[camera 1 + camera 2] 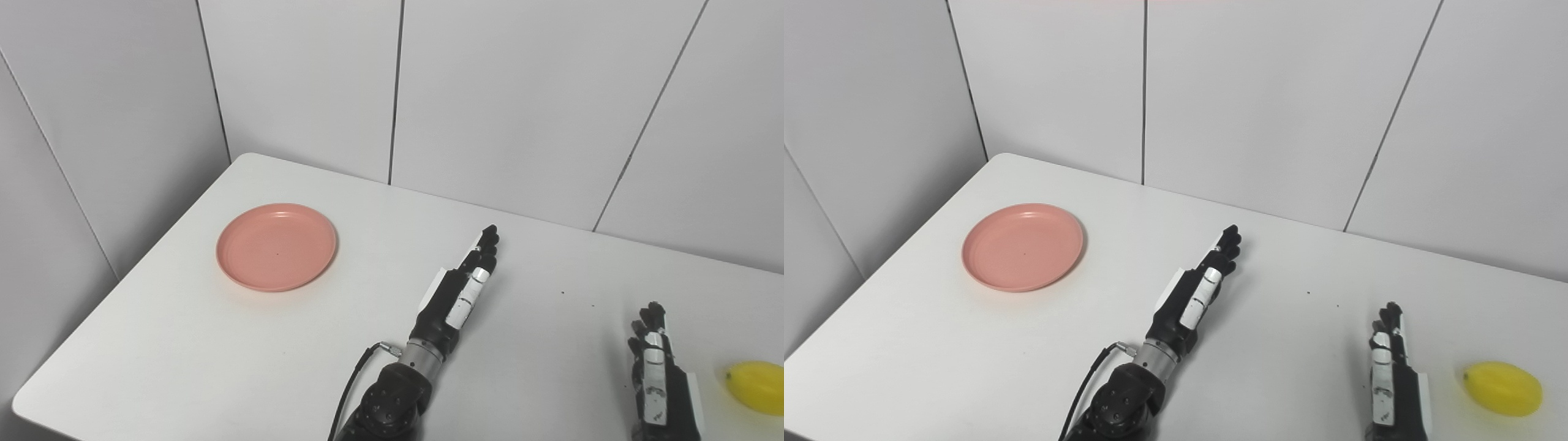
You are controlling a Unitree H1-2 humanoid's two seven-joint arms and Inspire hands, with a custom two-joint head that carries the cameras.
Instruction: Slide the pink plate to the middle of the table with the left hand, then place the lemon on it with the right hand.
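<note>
A round pink plate (276,246) lies empty on the left part of the white table (367,343). My left hand (460,286) is over the table's middle, well to the right of the plate, fingers stretched out straight and holding nothing. At the bottom right my right hand (658,367) rests with fingers extended upward, also empty. A yellow lemon (1503,388) sits on the table just right of that hand, a short gap between them.
White wall panels stand behind the table and along its left side. The table's rounded far-left corner (245,158) and near-left corner (24,404) are in view. A black cable (352,383) runs from the left wrist.
</note>
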